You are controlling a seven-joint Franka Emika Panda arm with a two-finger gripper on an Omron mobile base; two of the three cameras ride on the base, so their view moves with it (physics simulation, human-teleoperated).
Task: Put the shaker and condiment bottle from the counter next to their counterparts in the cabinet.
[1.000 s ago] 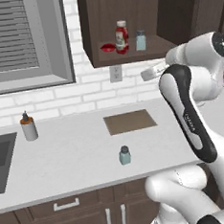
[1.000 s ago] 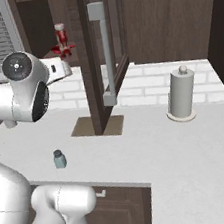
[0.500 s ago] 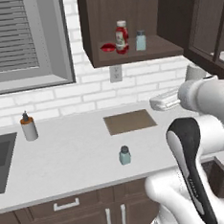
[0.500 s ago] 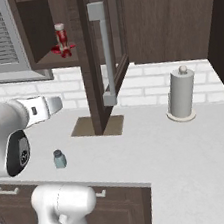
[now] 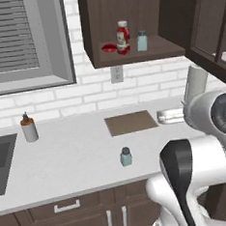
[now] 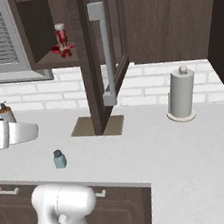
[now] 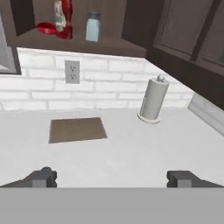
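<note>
The small pale blue-green shaker (image 5: 126, 156) (image 6: 59, 158) stands on the counter (image 5: 70, 157), in front of the brown mat (image 5: 130, 123). In the cabinet (image 5: 129, 59), the red condiment bottle (image 5: 123, 36) (image 7: 62, 17) stands on the shelf beside a low red item (image 5: 109, 48) (image 7: 46, 28). A second pale blue shaker (image 5: 141, 40) (image 7: 92, 27) is to their right. My gripper (image 7: 112, 178) is open and holds nothing. It hovers low over the counter right of the mat and faces the wall, well below the shelf.
A grey pump dispenser (image 5: 28, 128) stands by the sink (image 5: 0, 161) at the left. A paper towel holder (image 6: 181, 96) (image 7: 152, 101) is at the back right. The open cabinet door with its grey handle (image 6: 103, 54) juts out over the mat.
My arm has folded down and the hand has dropped from near the cabinet shelf to just above the counter. The gripper stayed open. The things on the shelf and the counter have not moved.
</note>
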